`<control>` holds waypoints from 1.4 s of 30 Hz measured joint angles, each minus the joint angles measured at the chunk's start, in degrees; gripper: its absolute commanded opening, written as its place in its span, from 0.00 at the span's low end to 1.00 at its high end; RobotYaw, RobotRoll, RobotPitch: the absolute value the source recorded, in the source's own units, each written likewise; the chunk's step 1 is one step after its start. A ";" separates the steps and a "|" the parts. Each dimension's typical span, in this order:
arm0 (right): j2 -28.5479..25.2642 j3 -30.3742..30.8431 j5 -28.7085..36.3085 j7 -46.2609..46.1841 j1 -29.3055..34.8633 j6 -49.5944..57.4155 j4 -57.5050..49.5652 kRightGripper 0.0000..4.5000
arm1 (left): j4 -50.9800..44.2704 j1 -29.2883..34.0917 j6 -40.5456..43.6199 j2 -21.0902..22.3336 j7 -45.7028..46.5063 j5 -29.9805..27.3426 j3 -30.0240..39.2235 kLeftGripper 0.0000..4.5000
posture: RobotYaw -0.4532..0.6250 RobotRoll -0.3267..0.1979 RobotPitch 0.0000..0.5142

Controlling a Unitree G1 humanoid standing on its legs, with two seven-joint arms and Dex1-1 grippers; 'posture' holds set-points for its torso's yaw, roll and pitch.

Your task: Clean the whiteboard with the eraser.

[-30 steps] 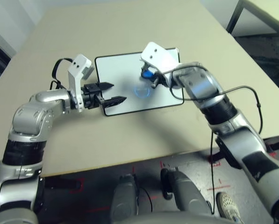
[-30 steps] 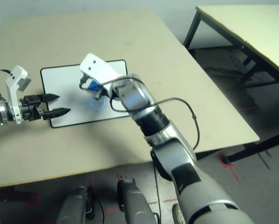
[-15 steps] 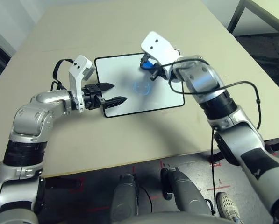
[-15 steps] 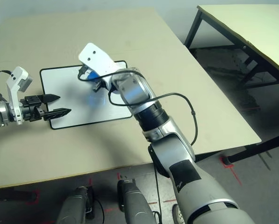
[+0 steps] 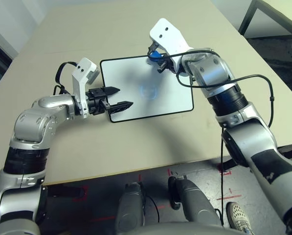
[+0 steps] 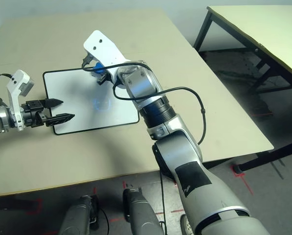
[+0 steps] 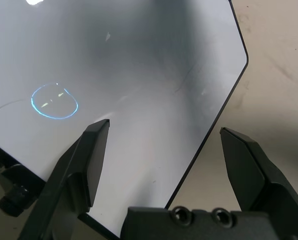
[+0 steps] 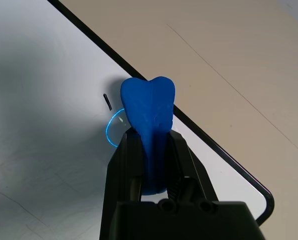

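The whiteboard (image 5: 131,78), white with a thin black frame, lies flat in the middle of the tan table. My right gripper (image 5: 159,62) is shut on the blue eraser (image 5: 155,54) over the board's far edge, near its far right corner. In the right wrist view the eraser (image 8: 149,115) sticks out between the gripper's (image 8: 149,145) black fingers, its tip close to a short black mark (image 8: 107,101) on the whiteboard (image 8: 49,125). My left gripper (image 5: 120,97) stands open at the board's near left corner, its fingers (image 7: 96,150) spread over the edge.
A faint blue ring (image 5: 148,91) shows on the middle of the board. A black cable (image 5: 263,93) loops off my right forearm. A second table (image 6: 263,29) stands to the far right across a gap of floor. Bare tabletop (image 5: 111,29) surrounds the board.
My right gripper has carried the eraser from the board's middle, beside the blue ring, to the far edge. The left arm has stayed put.
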 measured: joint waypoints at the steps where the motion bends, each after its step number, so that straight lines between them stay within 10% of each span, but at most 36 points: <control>1: -0.32 0.90 0.01 0.78 1.50 1.36 -2.82 0.13 | -0.02 0.00 0.00 -0.01 0.00 -0.03 0.01 1.00 | 0.40 0.62 0.32; 36: -0.50 4.10 0.91 3.00 7.11 8.46 -11.33 0.13 | 0.07 -0.15 -0.14 0.00 -0.05 0.00 -0.01 1.00 | 0.40 0.62 0.31; 42: 1.33 -4.37 2.42 -2.66 0.14 0.23 -1.58 0.13 | 1.34 -1.44 -2.87 -1.24 1.06 0.50 0.79 1.00 | 0.42 0.62 0.28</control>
